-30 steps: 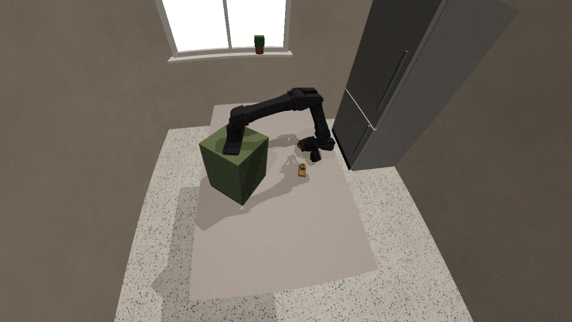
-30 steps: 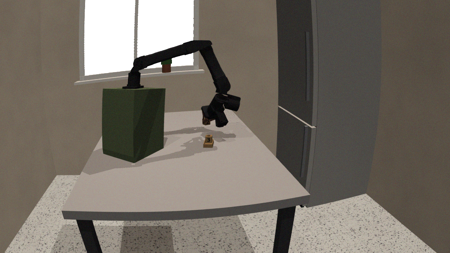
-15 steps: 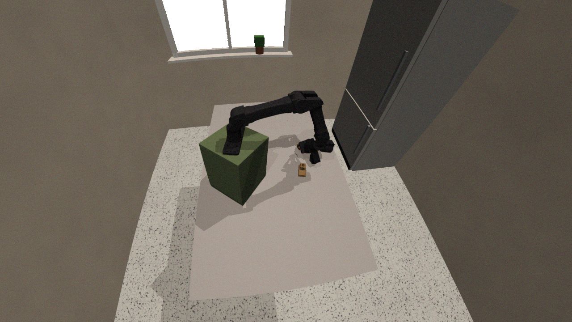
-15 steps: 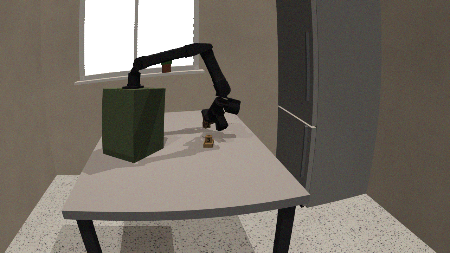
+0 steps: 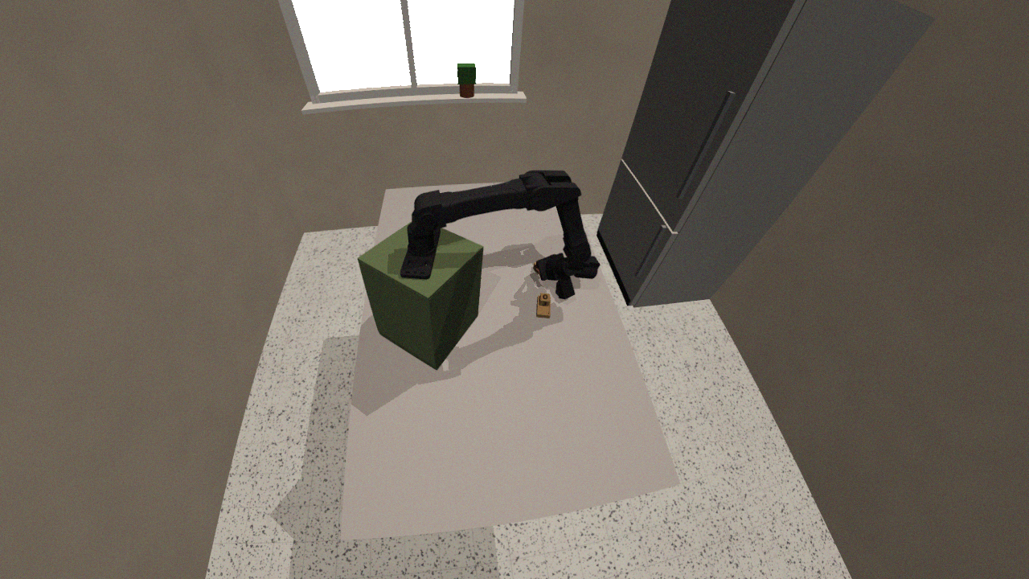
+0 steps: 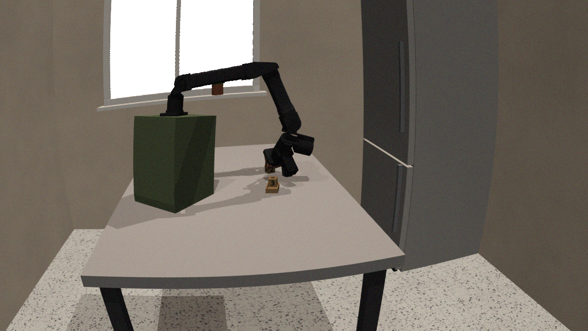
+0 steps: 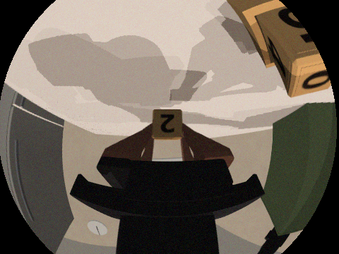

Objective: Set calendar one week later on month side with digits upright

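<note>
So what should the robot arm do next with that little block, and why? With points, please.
I'd carry the held cube [image 5: 536, 267] [image 6: 269, 168] [image 7: 167, 124] over to the tray [image 5: 543, 313] [image 6: 271, 190] [image 7: 251, 17], staying above it. The gripper [image 5: 538, 267] [image 6: 270, 166] [image 7: 167, 127] has it beside the tray, up off the table, and only one cube [image 5: 544, 299] [image 6: 273, 181] [image 7: 297, 42] is in there.

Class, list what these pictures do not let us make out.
- Month's name on the tray: too small from above and outside; cut off in the wrist view.
- Held cube's far faces: turned away in the wrist view.
- Plant's leaves, exterior view: behind the arm.
</note>
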Tool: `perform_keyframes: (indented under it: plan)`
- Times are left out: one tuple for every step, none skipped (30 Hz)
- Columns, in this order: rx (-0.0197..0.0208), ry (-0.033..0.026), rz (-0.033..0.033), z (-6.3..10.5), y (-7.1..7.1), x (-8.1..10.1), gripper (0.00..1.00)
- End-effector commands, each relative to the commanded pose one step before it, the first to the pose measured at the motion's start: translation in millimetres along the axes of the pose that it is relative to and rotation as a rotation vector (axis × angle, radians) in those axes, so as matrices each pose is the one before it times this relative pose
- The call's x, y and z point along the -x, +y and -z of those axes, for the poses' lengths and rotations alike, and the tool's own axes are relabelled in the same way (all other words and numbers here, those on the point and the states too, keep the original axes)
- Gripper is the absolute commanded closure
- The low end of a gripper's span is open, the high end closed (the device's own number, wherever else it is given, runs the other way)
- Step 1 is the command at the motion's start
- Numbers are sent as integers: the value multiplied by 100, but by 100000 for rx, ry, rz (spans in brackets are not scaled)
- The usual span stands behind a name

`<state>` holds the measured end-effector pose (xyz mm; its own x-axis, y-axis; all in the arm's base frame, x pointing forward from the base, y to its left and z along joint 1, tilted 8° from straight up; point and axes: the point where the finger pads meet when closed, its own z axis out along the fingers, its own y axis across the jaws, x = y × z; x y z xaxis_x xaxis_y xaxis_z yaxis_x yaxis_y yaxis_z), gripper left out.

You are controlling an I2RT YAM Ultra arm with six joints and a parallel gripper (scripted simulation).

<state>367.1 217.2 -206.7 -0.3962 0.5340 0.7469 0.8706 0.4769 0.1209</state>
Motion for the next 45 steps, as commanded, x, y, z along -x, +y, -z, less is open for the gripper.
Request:
perform_keyframes:
  plan:
    - [1188,569,706,99,505,-38,73]
    - [0,0,0,-100,0,100,73]
    - [0,0,0,-96,0,95,73]
    - [0,0,0,-91,-1,91,73]
    - [0,0,0,-85,0,85,73]
    - [0,0,0,-80,0,80,73]
    - [0,0,0,-74,0,74,73]
    - [0,0,0,-69,-1,69,73]
    - [0,0,0,-63,-1,63,73]
    - [0,0,0,-57,0,57,73]
    - [0,0,0,0,0,0,73]
    - [0,0,0,0,0,0,73]
    - [0,0,0,-51,0,51,73]
    - [0,0,0,-46,0,46,73]
    - [0,0,0,-40,0,40,73]
    - [0,0,0,-35,0,35,73]
    - [0,0,0,-29,0,29,73]
    - [0,0,0,-24,0,24,73]
    - [0,0,0,-20,0,20,73]
    - [0,0,0,-15,0,15,73]
    - [0,0,0,-11,0,11,73]
    - [0,0,0,-8,0,8,73]
    - [0,0,0,-5,0,5,73]
    - [0,0,0,-3,0,3,73]
    - [0,0,0,-1,0,1,73]
    - [0,0,0,0,0,0,73]
    - [0,0,0,0,0,0,73]
    - [0,0,0,0,0,0,73]
    - [0,0,0,0,0,0,73]
    - [0,0,0,0,0,0,73]
    - [0,0,0,0,0,0,73]
    - [0,0,0,0,0,0,73]
    - [0,0,0,0,0,0,73]
    - [0,0,0,0,0,0,73]
    - [0,0,0,0,0,0,73]
    - [0,0,0,0,0,0,73]
    - [0,0,0,0,0,0,73]
    - [0,0,0,0,0,0,73]
    - [0,0,0,0,0,0,73]
    - [0,0,0,0,0,0,73]
    - [0,0,0,0,0,0,73]
    - [0,0,0,0,0,0,73]
    - [0,0,0,0,0,0,73]
    - [0,0,0,0,0,0,73]
    - [0,0,0,0,0,0,73]
